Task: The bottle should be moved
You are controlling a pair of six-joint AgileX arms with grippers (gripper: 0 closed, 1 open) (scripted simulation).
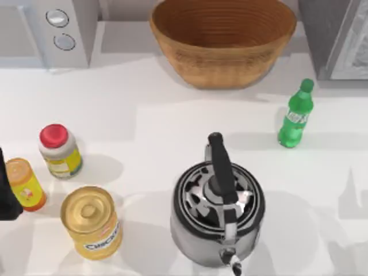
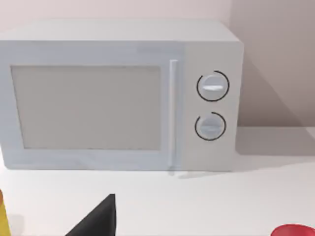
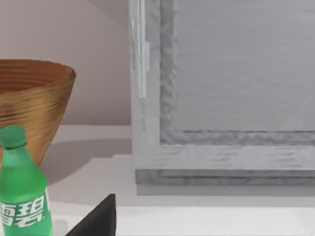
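Observation:
The bottle (image 1: 296,115) is slim and green, with a green cap and a green-white label. It stands upright on the white table at the right, in front of the basket's right end. In the right wrist view the bottle (image 3: 22,196) is close by, with a dark part of my right gripper (image 3: 98,219) beside it and apart from it. My left gripper (image 1: 7,190) is parked at the table's left edge, next to an orange bottle (image 1: 26,184).
A woven basket (image 1: 224,40) sits at the back centre and a microwave (image 1: 52,29) at the back left. A grey cabinet (image 1: 339,34) stands at the back right. A steel kettle (image 1: 218,213), a red-capped jar (image 1: 59,150) and a yellow can (image 1: 92,221) occupy the front.

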